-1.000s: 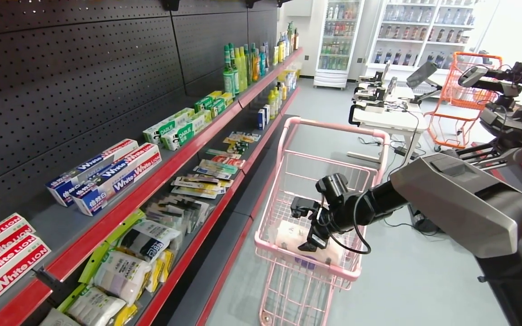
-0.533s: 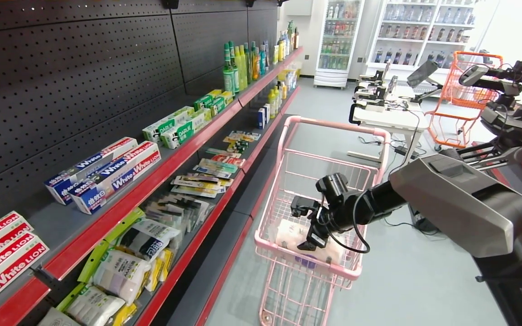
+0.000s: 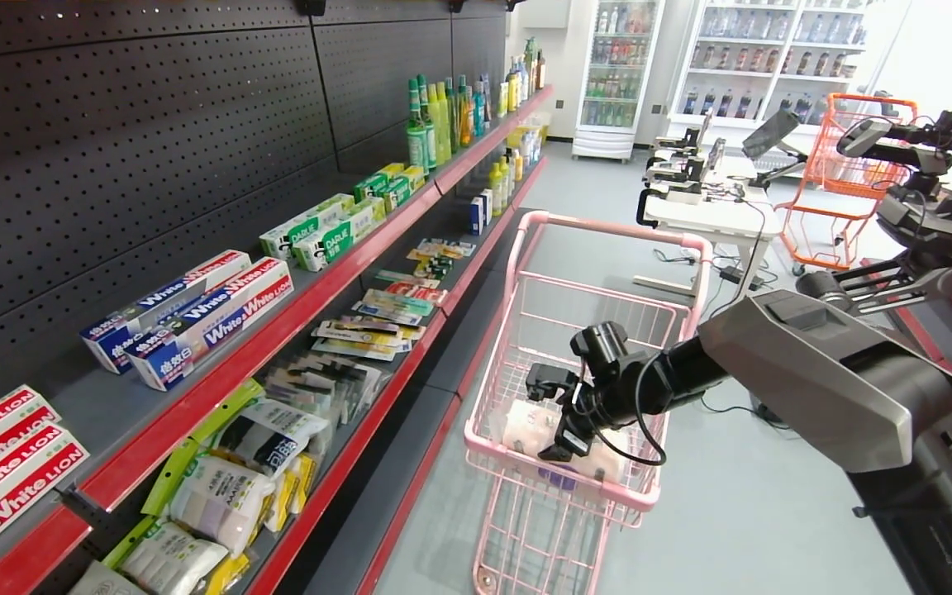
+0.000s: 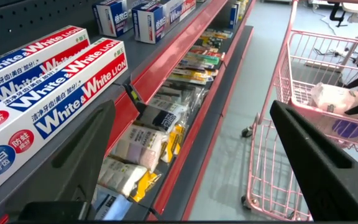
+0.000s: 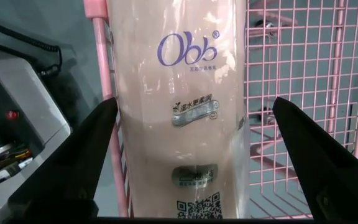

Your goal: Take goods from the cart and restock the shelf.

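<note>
A pink cart (image 3: 560, 486) stands in the aisle beside the shelf (image 3: 278, 347). A pale pink wrapped pack (image 3: 523, 424) lies in its basket, with purple print on its wrapper (image 3: 559, 478). My right gripper (image 3: 549, 416) hangs open just above the pack. In the right wrist view the pack (image 5: 179, 93) lies lengthwise between the spread fingers of that gripper (image 5: 191, 155), against the cart's wire wall (image 5: 303, 74). My left gripper (image 4: 197, 162) is open and holds nothing, near the shelf's front edge beside toothpaste boxes (image 4: 48, 81). It faces along the aisle to the cart (image 4: 284, 81) and the pack (image 4: 331, 99).
The upper shelf holds toothpaste boxes (image 3: 195, 314) and green bottles (image 3: 430, 124). Soft packs (image 3: 220, 496) and flat packets (image 3: 377, 322) lie on the lower shelf. A white desk (image 3: 707, 215) and an orange cart (image 3: 848, 165) stand behind. Open floor lies right of the pink cart.
My right arm has eased slightly left and lower into the cart, closer to the pack. The head view has shifted a little.
</note>
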Robot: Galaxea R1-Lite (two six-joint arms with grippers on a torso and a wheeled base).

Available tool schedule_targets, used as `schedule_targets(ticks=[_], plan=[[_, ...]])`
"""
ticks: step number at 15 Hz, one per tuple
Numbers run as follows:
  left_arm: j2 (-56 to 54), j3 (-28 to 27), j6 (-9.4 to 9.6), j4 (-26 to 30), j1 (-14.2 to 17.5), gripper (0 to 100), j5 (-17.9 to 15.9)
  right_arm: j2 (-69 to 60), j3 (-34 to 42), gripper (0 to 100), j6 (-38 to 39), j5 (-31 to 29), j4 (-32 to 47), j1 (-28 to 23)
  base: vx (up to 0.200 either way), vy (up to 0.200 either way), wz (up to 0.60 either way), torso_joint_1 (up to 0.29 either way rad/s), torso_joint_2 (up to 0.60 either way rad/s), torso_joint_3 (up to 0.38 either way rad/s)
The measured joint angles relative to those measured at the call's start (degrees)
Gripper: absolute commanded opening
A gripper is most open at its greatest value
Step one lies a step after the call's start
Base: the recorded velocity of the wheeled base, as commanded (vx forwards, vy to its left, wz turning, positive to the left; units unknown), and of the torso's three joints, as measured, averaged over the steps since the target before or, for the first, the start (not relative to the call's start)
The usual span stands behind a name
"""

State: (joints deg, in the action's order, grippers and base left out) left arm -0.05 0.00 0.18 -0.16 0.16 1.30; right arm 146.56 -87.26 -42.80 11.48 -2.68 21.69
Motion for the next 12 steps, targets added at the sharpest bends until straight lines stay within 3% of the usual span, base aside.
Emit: schedule_targets(ticks=[12], plan=[[0.0, 0.0, -0.02, 0.0, 0.0, 100, 0.0, 1.77, -0.91, 100, 0.51, -0.07, -0.29, -0.13, 0.0, 0.0, 0.0, 0.0, 0.0, 0.0]])
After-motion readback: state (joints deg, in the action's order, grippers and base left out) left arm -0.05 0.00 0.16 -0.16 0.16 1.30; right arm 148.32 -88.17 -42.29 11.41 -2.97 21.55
